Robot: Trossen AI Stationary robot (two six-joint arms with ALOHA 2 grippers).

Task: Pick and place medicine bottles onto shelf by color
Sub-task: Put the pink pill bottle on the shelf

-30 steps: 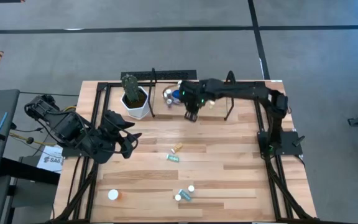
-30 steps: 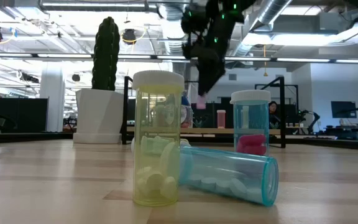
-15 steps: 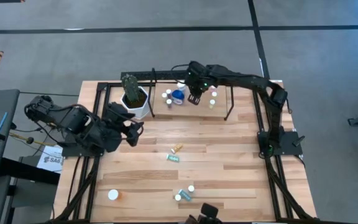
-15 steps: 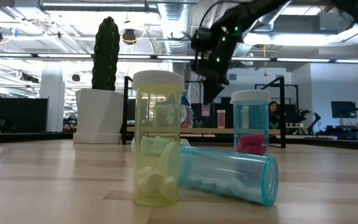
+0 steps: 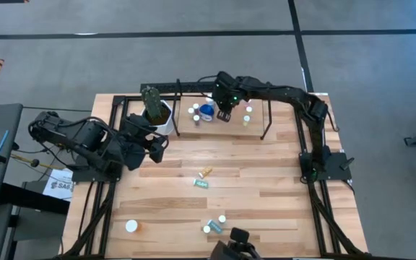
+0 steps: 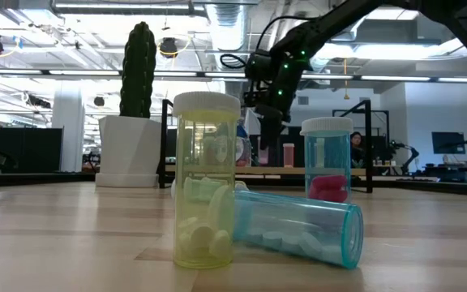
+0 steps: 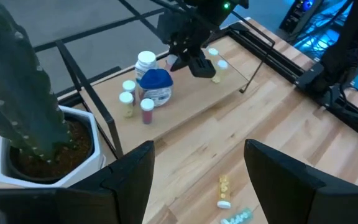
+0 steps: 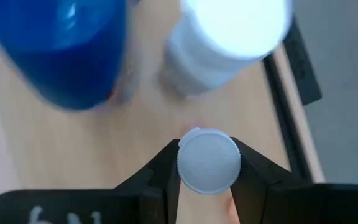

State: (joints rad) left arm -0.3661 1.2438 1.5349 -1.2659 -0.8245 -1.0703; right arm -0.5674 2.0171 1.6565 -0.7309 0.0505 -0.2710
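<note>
The shelf (image 5: 226,124) stands at the table's far middle and carries several medicine bottles, among them a big blue one (image 5: 206,110) and a white one (image 7: 145,61). My right gripper (image 5: 223,115) hangs over the shelf board, just right of the blue bottle, shut on a small white-capped bottle (image 8: 209,160) with a pinkish body. My left gripper (image 5: 157,146) waits open at the table's left, near the cactus pot (image 5: 157,115). More bottles lie loose on the table: an amber one (image 5: 205,172), a teal one (image 5: 201,183), and a few near the front (image 5: 214,225). My right gripper pinches the small bottle's round white cap (image 8: 194,177) between its two fingers, one on each side of the rim. The fingers come from above, slanting down. The body hangs under the cap, mostly hidden by it; whether its base touches the shelf board cannot be told.
The shelf's black posts (image 5: 177,108) and rails (image 5: 186,87) stand around the board. The cactus pot sits just left of the shelf. In the low view a yellow bottle (image 6: 207,178), a lying teal one (image 6: 298,227) and an upright teal one (image 6: 327,158) stand close to the near edge.
My right gripper has carried the small bottle toward the table's far edge and down, from over the front of the shelf board to beside the blue bottle. My left gripper has swung a little toward the far edge and the cactus pot, staying open.
</note>
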